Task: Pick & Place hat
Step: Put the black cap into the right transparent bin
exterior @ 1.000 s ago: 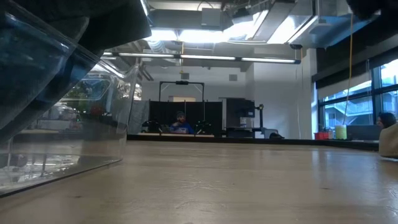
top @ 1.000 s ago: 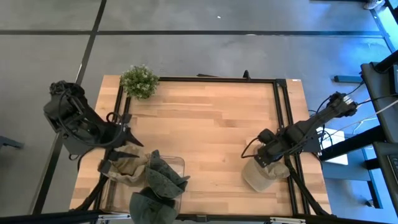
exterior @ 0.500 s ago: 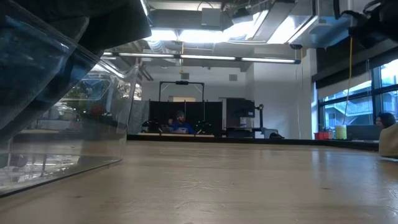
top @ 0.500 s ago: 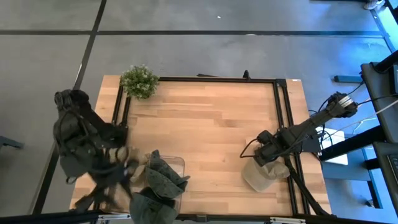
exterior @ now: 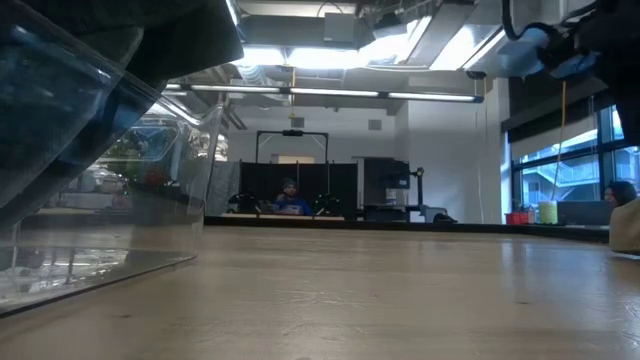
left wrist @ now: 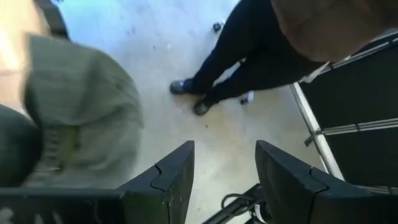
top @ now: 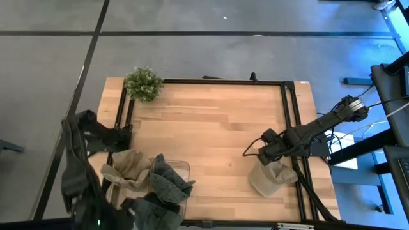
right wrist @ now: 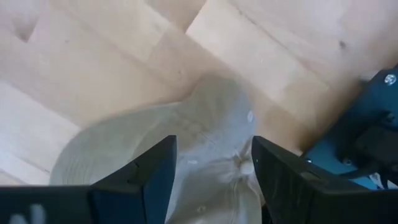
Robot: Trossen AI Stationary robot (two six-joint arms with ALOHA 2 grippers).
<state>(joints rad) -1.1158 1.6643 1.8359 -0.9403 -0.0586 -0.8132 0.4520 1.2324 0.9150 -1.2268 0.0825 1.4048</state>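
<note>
A beige hat (top: 271,179) lies on the table near its right edge, crown up (right wrist: 205,118); its edge shows in the low view (exterior: 628,225). My right gripper (top: 264,153) (right wrist: 213,146) hovers over it, open, one finger to each side, touching nothing. A tan hat (top: 128,167) is draped over the left rim of a clear bin (top: 182,167) that holds dark green hats (top: 165,182). My left gripper (left wrist: 224,152) is open, off the table's near left corner, over the floor beside an olive hat (left wrist: 81,118).
A small potted plant (top: 143,83) stands at the far left corner. A black frame (top: 289,115) runs along the table's edges. The bin's wall (exterior: 100,200) fills the low view's left. A person's legs (left wrist: 249,56) stand on the floor beyond my left gripper.
My left arm has swung quickly from above the tan hat at the bin's left rim toward the near left corner and off the table; the tan hat stays draped there. My right gripper has shifted slightly toward the table's far edge, and the beige hat has not moved.
</note>
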